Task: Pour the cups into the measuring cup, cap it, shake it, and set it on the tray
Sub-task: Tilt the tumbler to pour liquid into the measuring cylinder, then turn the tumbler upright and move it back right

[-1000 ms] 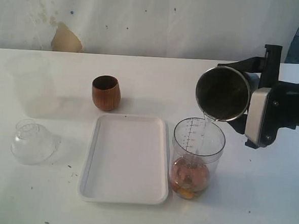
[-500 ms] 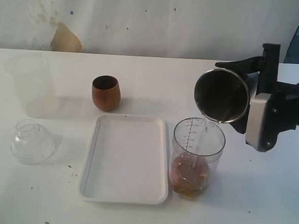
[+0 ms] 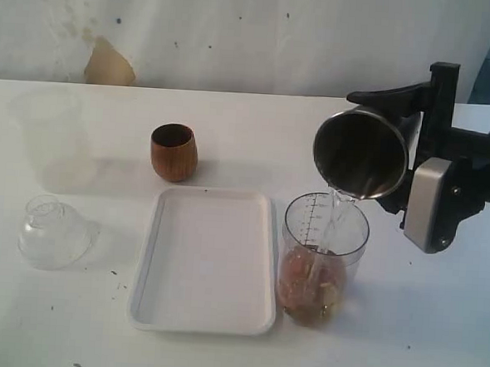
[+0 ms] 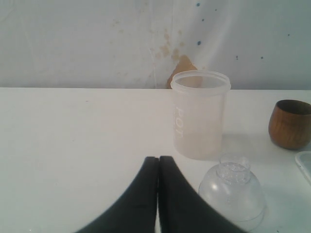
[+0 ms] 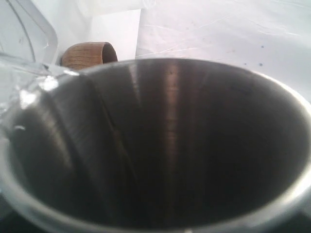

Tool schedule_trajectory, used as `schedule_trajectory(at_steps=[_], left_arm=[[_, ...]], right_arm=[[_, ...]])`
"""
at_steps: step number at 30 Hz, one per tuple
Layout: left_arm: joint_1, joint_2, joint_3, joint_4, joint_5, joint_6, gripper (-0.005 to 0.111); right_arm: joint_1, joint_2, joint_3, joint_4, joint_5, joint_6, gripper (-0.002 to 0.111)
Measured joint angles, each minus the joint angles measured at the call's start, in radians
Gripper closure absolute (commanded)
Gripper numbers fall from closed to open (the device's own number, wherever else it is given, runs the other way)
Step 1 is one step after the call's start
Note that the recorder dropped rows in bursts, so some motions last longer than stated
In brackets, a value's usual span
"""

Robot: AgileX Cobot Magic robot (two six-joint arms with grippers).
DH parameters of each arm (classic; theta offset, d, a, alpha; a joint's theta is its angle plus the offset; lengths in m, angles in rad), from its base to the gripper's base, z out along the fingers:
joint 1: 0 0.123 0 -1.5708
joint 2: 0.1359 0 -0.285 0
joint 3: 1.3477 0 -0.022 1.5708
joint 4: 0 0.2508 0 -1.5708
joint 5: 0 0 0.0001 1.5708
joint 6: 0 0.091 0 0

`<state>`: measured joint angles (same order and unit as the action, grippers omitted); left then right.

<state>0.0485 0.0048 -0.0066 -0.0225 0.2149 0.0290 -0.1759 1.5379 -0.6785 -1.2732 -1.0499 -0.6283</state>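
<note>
My right gripper (image 3: 397, 151) is shut on the steel tumbler (image 3: 362, 152), tipped on its side above the measuring cup (image 3: 322, 259). A thin stream of water runs from the tumbler's lip into the cup, which holds brownish liquid with bits in it. In the right wrist view the tumbler (image 5: 165, 141) fills the picture and hides the fingers. The wooden cup (image 3: 174, 152) stands upright behind the white tray (image 3: 202, 314); it also shows as a brown cup (image 4: 291, 124) in the left wrist view. My left gripper (image 4: 158, 159) is shut on nothing, low over the table near the dome lid (image 4: 233, 190).
A frosted lettered cup (image 3: 50, 136) stands at the far left, seen close as a frosted cup (image 4: 200, 120). The clear dome lid (image 3: 54, 232) lies in front of it. The measuring cup stands just right of the tray's rim.
The tumbler has tipped a little further and risen slightly. The stream keeps running, and the liquid in the measuring cup churns.
</note>
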Motion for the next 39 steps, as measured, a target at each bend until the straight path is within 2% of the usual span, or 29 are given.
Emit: schedule_trajectory(at_steps=[9,12,20,27,32,36,39], left_arm=[[0.000,0.000,0.000,0.000,0.000,0.000,0.106],[0.000,0.000,0.000,0.000,0.000,0.000,0.106],[0.000,0.000,0.000,0.000,0.000,0.000,0.106],[0.000,0.000,0.000,0.000,0.000,0.000,0.106],[0.000,0.000,0.000,0.000,0.000,0.000,0.106],[0.000,0.000,0.000,0.000,0.000,0.000,0.106],[0.000,0.000,0.000,0.000,0.000,0.000,0.106]], right_arm=[[0.000,0.000,0.000,0.000,0.000,0.019,0.108],[0.000,0.000,0.000,0.000,0.000,0.085,0.108],[0.000,0.000,0.000,0.007,0.000,0.623,0.108],[0.000,0.000,0.000,0.028,-0.015,0.866,0.108],[0.000,0.000,0.000,0.220,0.033,1.124,0.108],[0.000,0.000,0.000,0.396,0.139,1.174,0.108],[-0.002,0.000,0.000,0.461,0.176,1.182,0.108]])
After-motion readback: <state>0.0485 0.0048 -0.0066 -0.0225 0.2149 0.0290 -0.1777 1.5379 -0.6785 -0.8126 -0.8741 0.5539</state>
